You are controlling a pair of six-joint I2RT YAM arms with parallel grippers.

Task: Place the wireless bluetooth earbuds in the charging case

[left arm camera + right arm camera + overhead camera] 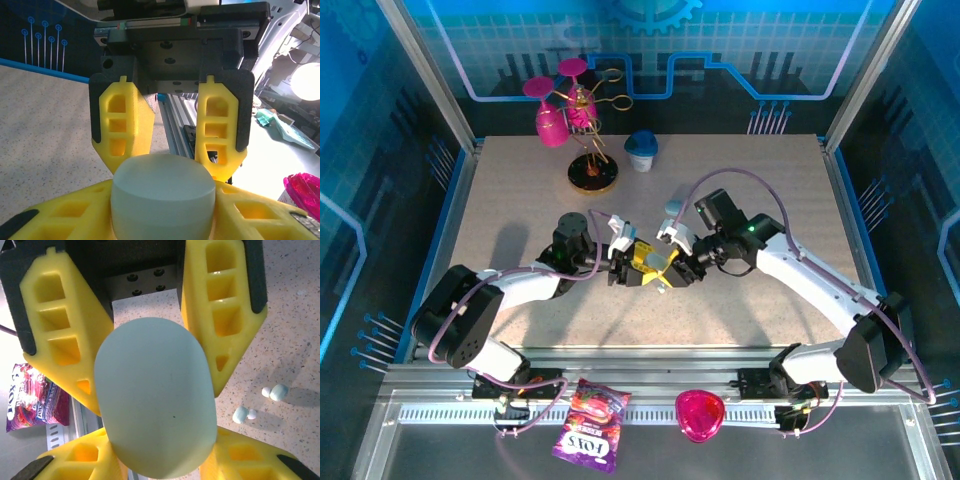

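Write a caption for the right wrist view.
Right gripper holds the pale charging case; two earbuds lie on the table.

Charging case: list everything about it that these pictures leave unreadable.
- Lid seam: in the right wrist view the case shows smooth shell; open or closed, unclear.
- Sockets: hidden inside the shell.
- Its lower end: cut off by the frame edge, left wrist view.
- Top view: left pincer and right pincer cover it.
- Earbuds: too small for detail, right wrist view.
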